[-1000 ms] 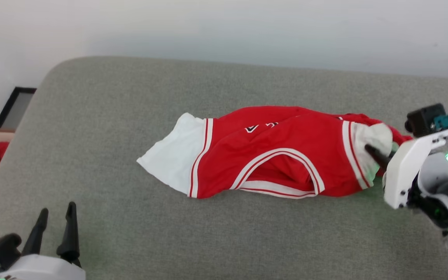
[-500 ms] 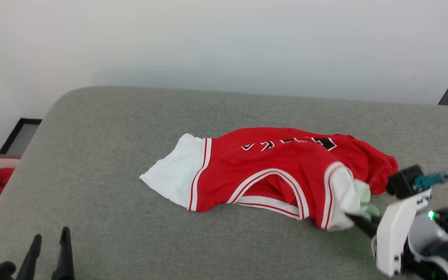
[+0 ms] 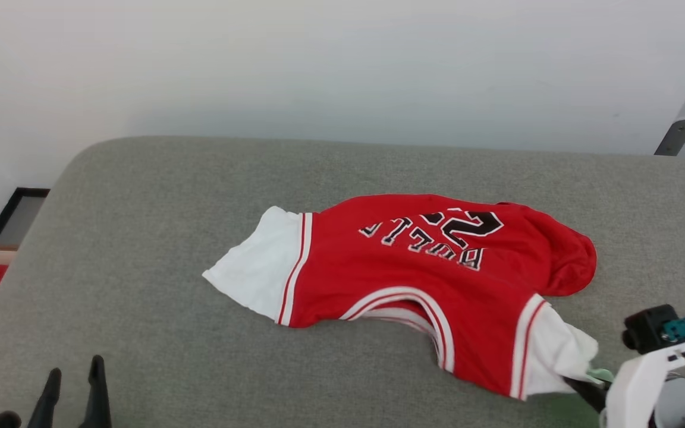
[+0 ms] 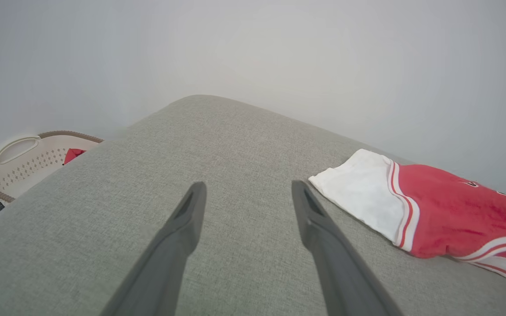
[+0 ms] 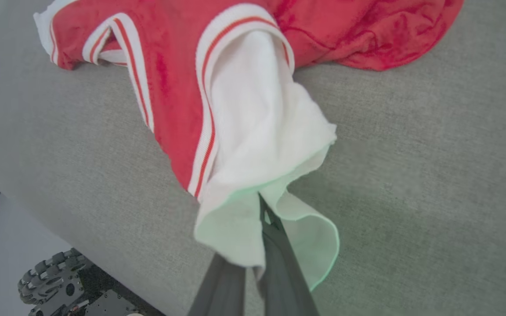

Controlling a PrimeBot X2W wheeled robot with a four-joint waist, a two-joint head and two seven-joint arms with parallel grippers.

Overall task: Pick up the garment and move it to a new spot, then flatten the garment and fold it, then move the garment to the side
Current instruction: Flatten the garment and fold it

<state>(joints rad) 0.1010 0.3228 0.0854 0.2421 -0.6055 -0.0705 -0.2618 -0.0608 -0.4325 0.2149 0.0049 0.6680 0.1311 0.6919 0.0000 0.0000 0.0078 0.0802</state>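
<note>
Right gripper (image 5: 262,206) clamped tight on the white sleeve hem of the red jersey shirt (image 3: 426,279) with black "BULLS 23" lettering, which lies rumpled right of centre on the grey fabric cushion (image 3: 200,196). Left gripper (image 4: 248,188) spread wide, empty, apparently hovering over bare cushion, clear of the shirt.

Garment (image 3: 390,279) matt knit cloth; grey surface (image 3: 170,190) coarse woven fabric.

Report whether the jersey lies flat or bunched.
Bunched, not flat: the garment lies rumpled on the grey cushion, one white sleeve pinched in the right end effector.
</note>
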